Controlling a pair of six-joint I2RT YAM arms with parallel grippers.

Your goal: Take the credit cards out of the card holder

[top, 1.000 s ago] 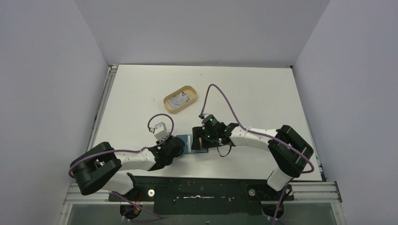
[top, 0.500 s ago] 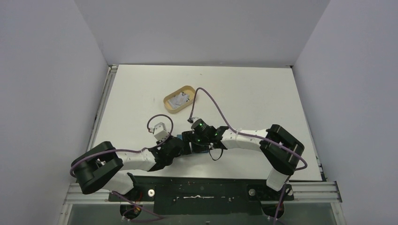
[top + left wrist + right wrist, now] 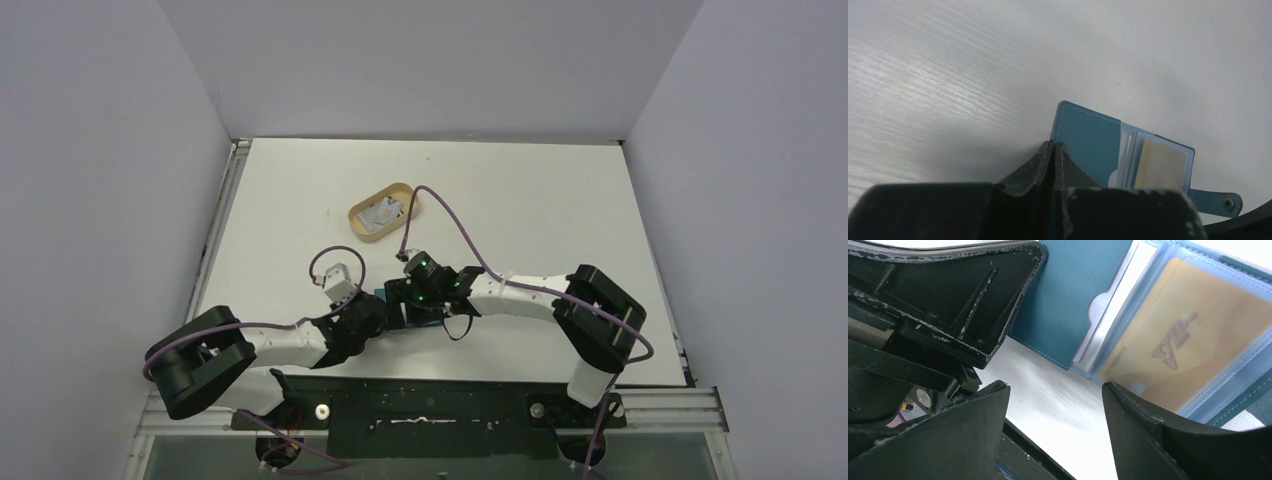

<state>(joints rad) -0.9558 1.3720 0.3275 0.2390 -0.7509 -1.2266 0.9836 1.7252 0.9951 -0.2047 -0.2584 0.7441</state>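
Note:
The teal card holder [image 3: 1088, 145] lies open near the table's front edge, mostly hidden under both wrists in the top view [image 3: 425, 320]. A yellowish credit card [image 3: 1188, 330] sits in its clear pocket [image 3: 1163, 162]. My left gripper [image 3: 1053, 145] is shut on the card holder's left flap edge, and teal shows between the fingers. My right gripper [image 3: 1055, 387] hangs open just above the table at the card holder's near edge, with only bare table between its fingers. Whitish-grey cards [image 3: 382, 211] lie in the oval tray.
The oval tan tray [image 3: 356, 220] stands behind the arms, left of centre. The card holder's snap tab [image 3: 1220, 202] sticks out at its right edge. My left gripper's black body [image 3: 948, 295] sits close beside the right fingers.
My right arm has swung left, from over the card holder's right half to further left over it, next to the left gripper. My left arm shifted slightly and stays shut.

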